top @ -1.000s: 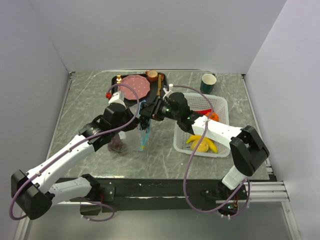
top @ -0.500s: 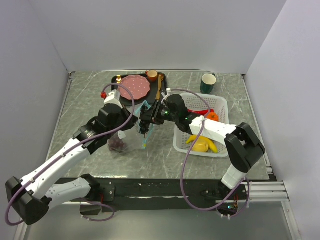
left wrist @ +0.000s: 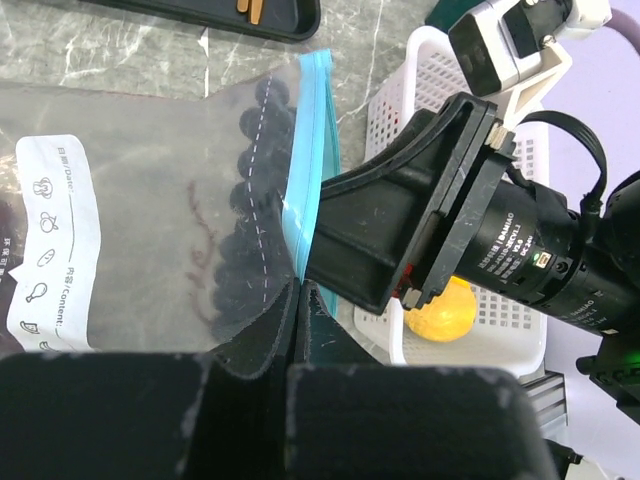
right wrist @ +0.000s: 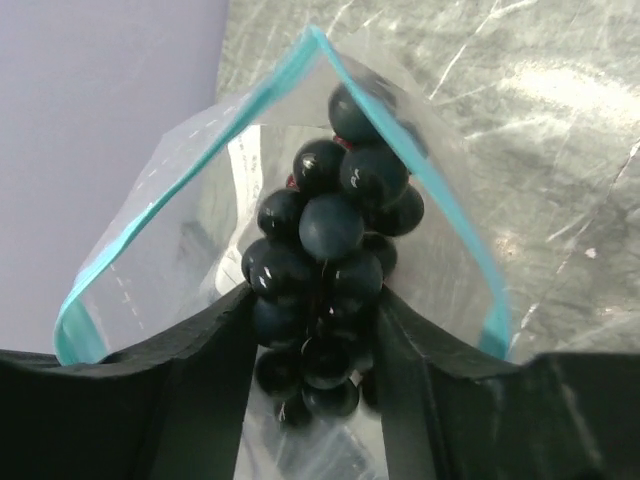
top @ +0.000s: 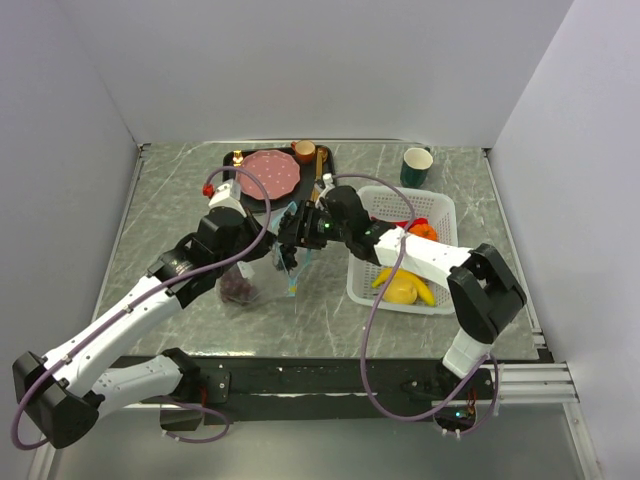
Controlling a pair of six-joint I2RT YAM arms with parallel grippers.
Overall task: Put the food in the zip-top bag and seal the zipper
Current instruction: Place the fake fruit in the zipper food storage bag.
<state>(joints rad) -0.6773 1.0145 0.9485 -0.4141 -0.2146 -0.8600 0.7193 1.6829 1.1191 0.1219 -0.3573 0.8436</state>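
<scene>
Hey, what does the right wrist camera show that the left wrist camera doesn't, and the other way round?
Right wrist only: a look straight into the open mouth of the zip-top bag, with dark purple grapes sitting between the right gripper's fingers; whether they grip, I cannot tell. Left wrist only: the white mesh basket with a lemon, a black tray corner, and the left gripper's fingers pinched on the bag's edge. Both: the clear bag, its white label, its teal zipper, the grapes inside.
</scene>
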